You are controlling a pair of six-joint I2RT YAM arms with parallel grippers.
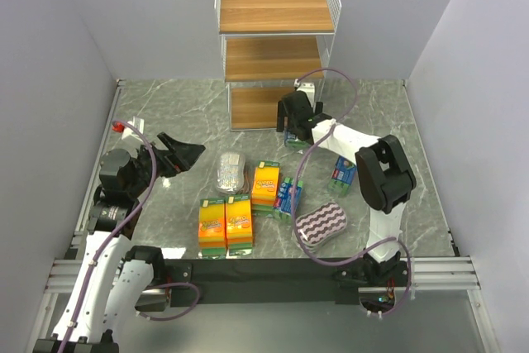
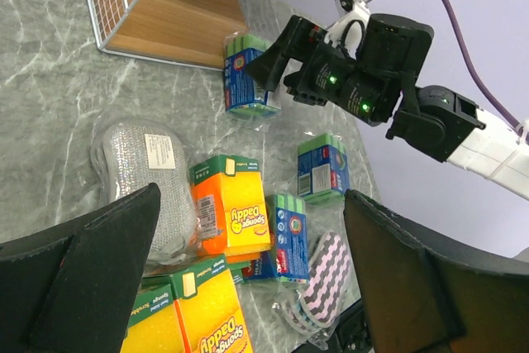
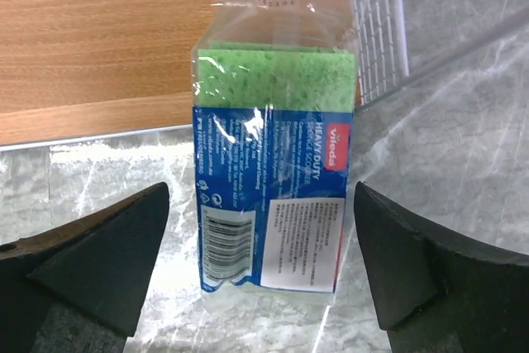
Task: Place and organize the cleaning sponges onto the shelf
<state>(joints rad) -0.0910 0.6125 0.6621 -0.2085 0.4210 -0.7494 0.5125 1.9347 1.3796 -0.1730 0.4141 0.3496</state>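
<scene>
The shelf (image 1: 277, 10) stands at the back, its wooden tiers bare. My right gripper (image 1: 288, 127) is open just in front of the lowest tier (image 3: 107, 39), straddling a blue-green sponge pack (image 3: 273, 179) that rests on the table; there is a gap on each side of it. My left gripper (image 1: 192, 153) hangs open and empty above the table's left side. Below it lie a silvery oval pack (image 2: 136, 163), three orange-yellow packs (image 1: 265, 183) (image 1: 212, 225) (image 1: 240, 222), two more blue-green packs (image 1: 288, 196) (image 1: 343, 173) and a purple wavy-striped oval (image 1: 321, 225).
White walls close in the marble table (image 1: 397, 121) on the left, back and right. The shelf's wire side (image 3: 376, 31) rises just right of the straddled pack. A black bar (image 1: 264, 270) runs along the near edge by the arm bases.
</scene>
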